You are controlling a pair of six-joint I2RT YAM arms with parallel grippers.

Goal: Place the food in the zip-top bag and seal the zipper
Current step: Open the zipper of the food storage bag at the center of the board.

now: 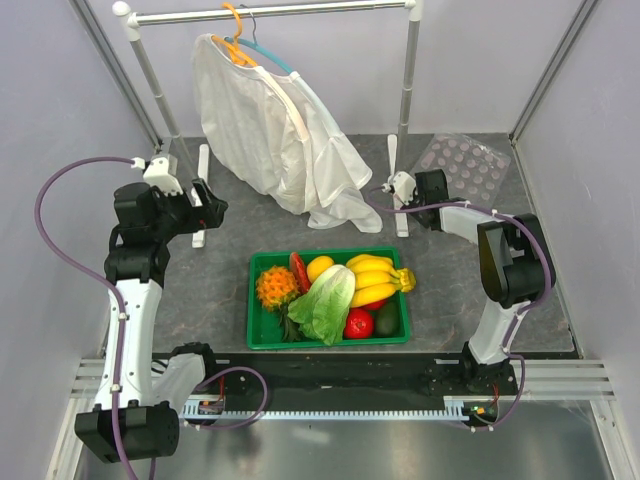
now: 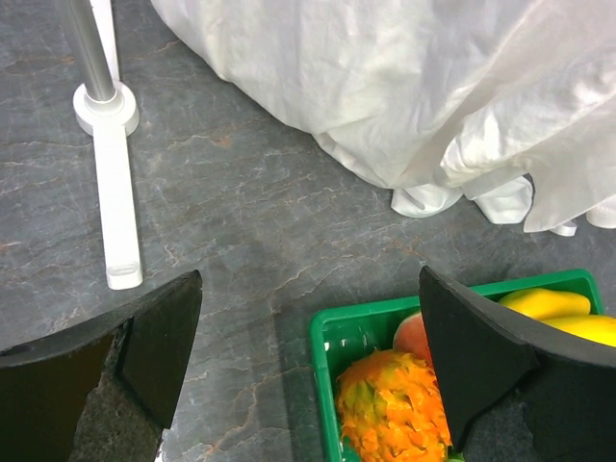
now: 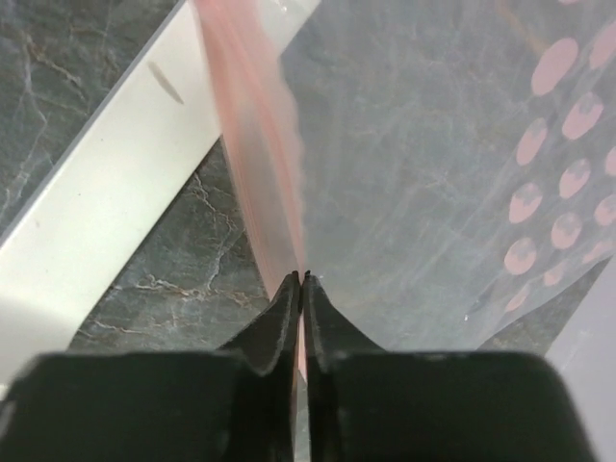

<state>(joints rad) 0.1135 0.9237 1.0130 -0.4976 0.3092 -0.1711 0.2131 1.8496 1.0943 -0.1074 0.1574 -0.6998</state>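
Observation:
The food lies in a green tray (image 1: 262, 338): a pale-green lettuce (image 1: 325, 300), a round yellow fruit (image 1: 320, 267) and a red tomato (image 1: 358, 323). The clear zip-top bag (image 1: 465, 165) with pink dots lies flat at the back right. My right gripper (image 1: 408, 183) is at its left edge. In the right wrist view the gripper (image 3: 301, 279) is shut on the pink zipper strip (image 3: 255, 154) of the bag (image 3: 433, 192). My left gripper (image 1: 210, 205) hangs left of the tray. In its wrist view it (image 2: 310, 289) is open and empty above the tray's far left corner (image 2: 332, 332).
A banana bunch (image 1: 378, 278) and an orange spiky pineapple (image 1: 276, 287) share the tray. A white garment (image 1: 270, 130) hangs on a rack at the back. The rack's white feet (image 1: 401, 215) stand beside each gripper; one shows in the left wrist view (image 2: 117, 192).

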